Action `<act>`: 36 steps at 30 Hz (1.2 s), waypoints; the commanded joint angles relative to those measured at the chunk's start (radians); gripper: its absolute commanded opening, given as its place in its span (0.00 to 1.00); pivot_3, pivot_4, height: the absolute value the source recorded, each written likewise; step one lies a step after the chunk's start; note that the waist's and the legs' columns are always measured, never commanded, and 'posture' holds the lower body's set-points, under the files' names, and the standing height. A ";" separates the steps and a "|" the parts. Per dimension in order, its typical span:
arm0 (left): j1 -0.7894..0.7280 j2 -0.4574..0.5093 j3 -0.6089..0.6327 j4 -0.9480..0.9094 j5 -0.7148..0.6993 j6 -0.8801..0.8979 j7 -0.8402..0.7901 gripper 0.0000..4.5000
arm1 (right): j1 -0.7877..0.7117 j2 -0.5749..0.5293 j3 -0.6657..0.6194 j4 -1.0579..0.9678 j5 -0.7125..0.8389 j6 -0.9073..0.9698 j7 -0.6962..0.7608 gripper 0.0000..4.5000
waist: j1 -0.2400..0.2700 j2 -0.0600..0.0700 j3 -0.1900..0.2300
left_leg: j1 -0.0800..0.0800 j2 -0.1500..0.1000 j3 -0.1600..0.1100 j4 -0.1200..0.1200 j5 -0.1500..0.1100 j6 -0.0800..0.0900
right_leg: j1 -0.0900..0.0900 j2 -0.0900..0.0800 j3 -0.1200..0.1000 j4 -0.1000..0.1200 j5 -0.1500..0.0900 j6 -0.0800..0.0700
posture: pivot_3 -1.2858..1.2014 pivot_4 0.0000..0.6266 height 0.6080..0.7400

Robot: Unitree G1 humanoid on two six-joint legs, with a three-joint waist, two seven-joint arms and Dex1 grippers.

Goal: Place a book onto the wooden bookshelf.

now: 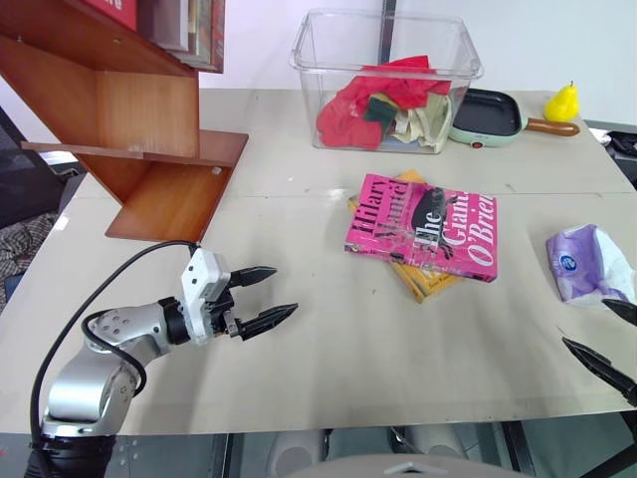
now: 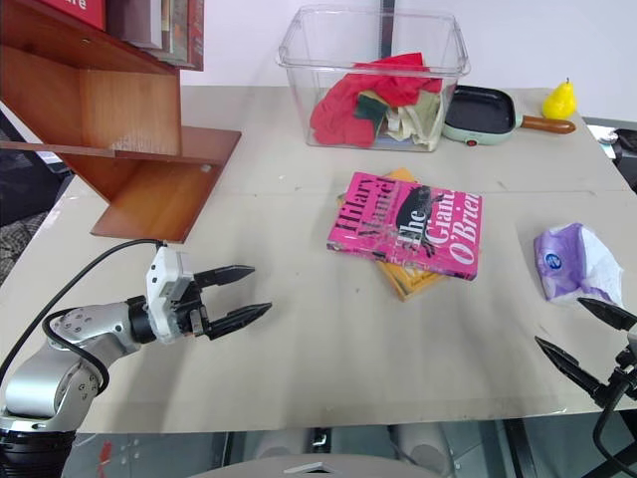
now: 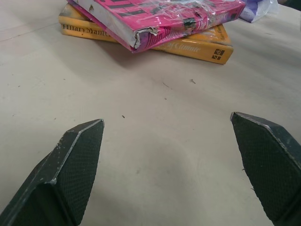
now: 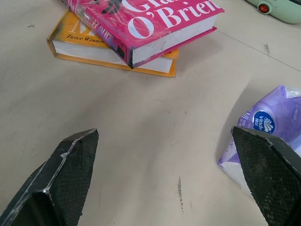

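Nearest the camera, the left gripper (image 1: 265,295) hovers just above the table (image 1: 328,368) at the near left, its two black fingers spread wide and holding nothing; it points across the table toward the books. At the near right edge, the right gripper (image 2: 587,339) likewise stands with its fingers parted and empty, close to a purple tissue pack (image 1: 587,264) that lies on the table beside it. Toward the middle of the table lies the book (image 1: 423,227), a hot-pink hardcover lettered "The Giant, O'Brien", flat and cover-up, stacked askew on an orange-yellow book (image 1: 423,279) whose corners stick out beneath it. Both grippers are well apart from this stack. At the far left stands the wooden bookshelf (image 1: 149,129), reddish-brown, with slanted panels and a flat lower ledge resting on the table; several books (image 1: 189,30) sit on its upper level. At the far edge, a clear plastic bin (image 1: 383,80) holds red cloth and other rags. Just beside the bin rests a small pale-green frying pan (image 1: 488,118), and beyond its handle stands a yellow pear-shaped object (image 1: 562,102).
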 commanded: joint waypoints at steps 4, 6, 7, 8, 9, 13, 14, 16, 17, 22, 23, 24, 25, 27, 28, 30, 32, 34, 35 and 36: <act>-0.055 -0.041 0.028 -0.052 -0.068 -0.025 -0.004 0.99 | -0.188 -0.056 0.105 -0.122 -0.011 0.143 -0.203 1.00 | -0.008 0.000 0.000 | 0.000 0.000 0.001 0.002 0.000 0.000 | 0.000 0.000 0.001 0.000 -0.001 0.002 | 0.52 0.24 1.00; -0.056 -0.044 0.026 -0.067 -0.072 -0.029 -0.011 0.99 | -0.251 -0.085 0.141 -0.129 0.003 0.220 -0.241 1.00 | -0.006 0.000 0.000 | 0.002 0.001 0.003 0.003 0.000 0.000 | 0.000 0.000 0.001 0.001 0.000 0.001 | 0.52 0.24 1.00; -0.054 -0.044 0.026 -0.076 -0.077 -0.032 -0.015 1.00 | -0.287 -0.101 0.160 -0.124 0.016 0.257 -0.255 0.88 | -0.004 0.000 0.000 | 0.003 0.001 0.003 0.003 0.000 0.000 | 0.001 0.000 0.001 0.001 0.000 0.001 | 0.52 0.24 1.00; -0.050 -0.041 0.023 -0.087 -0.079 -0.039 -0.024 1.00 | -0.320 -0.119 0.177 -0.116 0.025 0.301 -0.273 0.81 | -0.002 0.000 0.000 | 0.003 0.001 0.003 0.003 0.000 0.000 | 0.001 0.000 0.001 0.001 0.000 0.001 | 0.52 0.24 1.00; -0.043 -0.035 0.019 -0.097 -0.076 -0.055 -0.043 1.00 | -0.358 -0.136 0.197 -0.103 0.018 0.332 -0.292 0.72 | -0.002 0.000 0.000 | 0.003 0.001 0.003 0.003 0.000 0.000 | 0.001 0.000 0.001 0.001 0.000 0.001 | 0.52 0.24 1.00; -0.032 -0.029 0.021 -0.124 -0.082 -0.095 -0.090 1.00 | -0.576 -0.189 0.341 -0.008 -0.022 0.468 -0.366 0.29 | -0.003 0.000 0.000 | 0.000 0.000 0.008 0.003 0.000 0.000 | -0.001 0.000 0.001 0.001 0.003 -0.003 | 0.52 0.24 1.00; -0.032 -0.029 0.022 -0.130 -0.085 -0.097 -0.094 1.00 | -0.619 -0.199 0.384 0.020 -0.048 0.481 -0.377 0.20 | -0.003 0.000 0.000 | -0.001 0.000 0.009 0.003 0.000 0.000 | -0.002 0.000 0.001 0.000 0.003 -0.003 | 0.52 0.24 1.00; -0.029 -0.025 0.022 -0.138 -0.082 -0.114 -0.111 1.00 | -0.696 -0.220 0.481 0.082 -0.110 0.497 -0.388 0.01 | -0.003 0.000 0.000 | -0.003 0.000 0.009 0.003 0.000 0.000 | -0.003 0.001 0.000 0.000 0.003 -0.003 | 0.52 0.24 1.00; -0.027 -0.024 0.022 -0.140 -0.080 -0.118 -0.114 1.00 | -0.739 -0.221 0.526 0.121 -0.144 0.501 -0.403 0.01 | -0.003 0.000 0.000 | -0.005 0.000 0.009 0.003 0.000 0.001 | -0.005 0.001 0.000 0.001 0.003 -0.003 | 0.52 0.24 1.00; 0.006 -0.028 0.033 -0.134 -0.072 -0.148 -0.125 1.00 | -0.947 -0.204 0.705 0.321 -0.290 0.467 -0.426 0.01 | -0.004 0.000 0.000 | -0.007 0.000 0.009 0.004 0.000 0.001 | -0.008 0.005 0.001 0.001 0.003 -0.003 | 0.52 0.24 1.00; 0.023 -0.030 0.038 -0.135 -0.071 -0.157 -0.129 1.00 | -0.979 -0.197 0.723 0.338 -0.297 0.470 -0.419 0.01 | -0.004 0.000 0.000 | -0.007 0.000 0.010 0.004 0.000 0.001 | -0.008 0.005 0.001 0.001 0.003 -0.003 | 0.52 0.24 1.00; 0.034 -0.031 0.040 -0.136 -0.070 -0.163 -0.130 1.00 | -1.000 -0.192 0.735 0.350 -0.302 0.471 -0.412 0.01 | -0.005 0.000 0.000 | -0.007 0.000 0.010 0.004 0.000 0.001 | -0.008 0.005 0.002 0.001 0.003 -0.003 | 0.52 0.24 1.00; 0.052 -0.032 0.045 -0.139 -0.067 -0.170 -0.131 1.00 | -1.022 -0.184 0.748 0.354 -0.305 0.478 -0.406 0.01 | -0.005 0.000 0.000 | -0.007 0.000 0.010 0.004 0.000 0.001 | -0.008 0.006 0.002 0.001 0.003 -0.003 | 0.52 0.24 1.00; 0.085 -0.033 0.052 -0.144 -0.064 -0.183 -0.130 1.00 | -1.051 -0.168 0.774 0.344 -0.307 0.498 -0.392 0.01 | -0.005 0.000 0.000 | -0.007 0.001 0.010 0.003 0.000 0.001 | -0.008 0.006 0.002 0.001 0.003 -0.004 | 0.52 0.24 1.00; 0.097 -0.033 0.054 -0.148 -0.063 -0.187 -0.129 1.00 | -1.062 -0.159 0.785 0.336 -0.306 0.511 -0.389 0.01 | -0.006 0.000 0.000 | -0.007 0.001 0.010 0.003 0.000 0.001 | -0.009 0.007 0.002 0.001 0.003 -0.004 | 0.52 0.24 1.00; 0.110 -0.033 0.054 -0.154 -0.063 -0.192 -0.124 1.00 | -1.079 -0.139 0.805 0.332 -0.315 0.525 -0.386 0.01 | -0.005 0.000 0.000 | -0.007 0.001 0.010 0.003 0.000 0.001 | -0.009 0.007 0.002 0.001 0.003 -0.004 | 0.52 0.24 1.00; 0.115 -0.033 0.053 -0.154 -0.060 -0.198 -0.120 1.00 | -1.087 -0.120 0.822 0.333 -0.325 0.534 -0.385 0.01 | -0.002 0.000 0.000 | -0.007 0.001 0.010 0.003 0.000 0.001 | -0.009 0.007 0.002 0.001 0.003 -0.004 | 0.52 0.24 1.00; 0.117 -0.032 0.053 -0.155 -0.059 -0.200 -0.115 1.00 | -1.091 -0.106 0.832 0.333 -0.331 0.540 -0.387 0.01 | -0.002 0.000 0.000 | -0.007 0.001 0.010 0.004 0.000 0.001 | -0.008 0.007 0.002 0.001 0.003 -0.004 | 0.52 0.24 1.00; 0.118 -0.031 0.053 -0.156 -0.060 -0.201 -0.114 1.00 | -1.093 -0.098 0.834 0.332 -0.332 0.546 -0.389 0.01 | -0.003 0.000 0.000 | -0.007 0.001 0.010 0.004 0.000 0.001 | -0.008 0.007 0.003 0.001 0.003 -0.004 | 0.52 0.24 1.00; 0.119 -0.030 0.054 -0.157 -0.061 -0.201 -0.113 1.00 | -1.097 -0.089 0.836 0.329 -0.332 0.551 -0.392 0.01 | -0.004 -0.001 -0.001 | -0.007 0.001 0.011 0.004 0.000 0.001 | -0.008 0.007 0.003 0.001 0.003 -0.003 | 0.52 0.24 1.00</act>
